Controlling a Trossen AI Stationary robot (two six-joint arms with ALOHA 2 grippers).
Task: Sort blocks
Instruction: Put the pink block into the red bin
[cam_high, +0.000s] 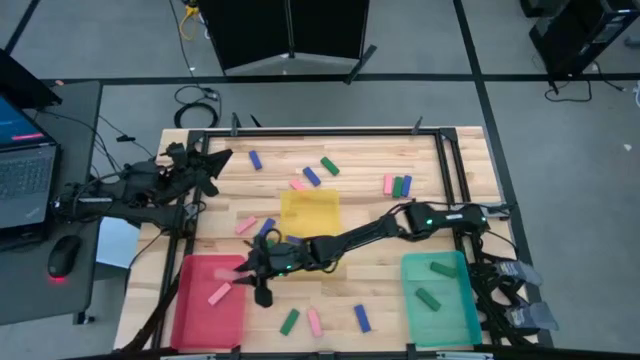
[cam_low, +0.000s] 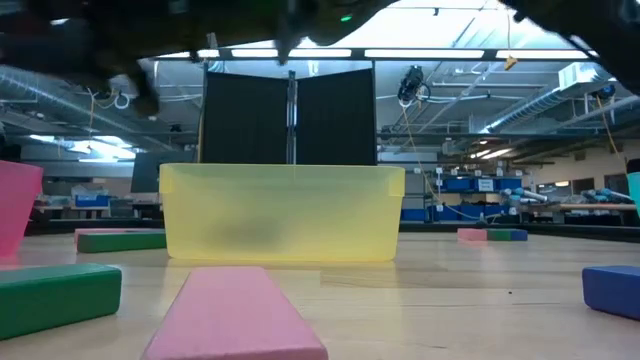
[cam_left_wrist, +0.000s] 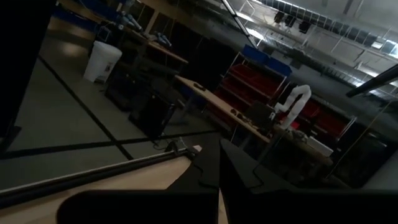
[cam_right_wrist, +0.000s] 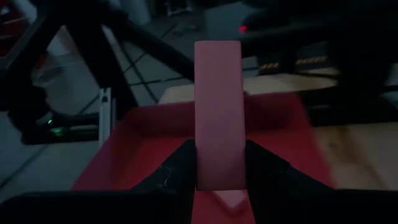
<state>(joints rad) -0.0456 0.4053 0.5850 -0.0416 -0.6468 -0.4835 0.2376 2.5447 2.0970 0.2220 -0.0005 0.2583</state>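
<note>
My right gripper (cam_high: 252, 270) reaches across the table to the right rim of the red tray (cam_high: 192, 318) and is shut on a pink block (cam_right_wrist: 217, 106). One pink block (cam_high: 220, 293) lies flat inside the red tray. The teal tray (cam_high: 460, 318) holds two green blocks (cam_high: 443, 268). The yellow tray (cam_high: 309, 205) stands mid-table. Pink, green and blue blocks lie scattered on the wood, some at the far side (cam_high: 311, 176) and three along the near edge (cam_high: 314, 321). My left gripper (cam_high: 213, 161) waits shut at the far left corner. My right gripper pinches the pink block between its two fingers (cam_right_wrist: 177, 165), which lie across the block on its long sides near one end (cam_right_wrist: 217, 177). The rest of the block sticks out past the fingertips. It is lifted clear over the red tray's right part.
A laptop and a mouse (cam_high: 62, 257) sit on a side table left of the work table. A dark metal frame (cam_high: 445, 160) borders the table's far and right sides. In the low view, the yellow tray (cam_low: 280, 215) stands behind a pink block (cam_low: 235, 315).
</note>
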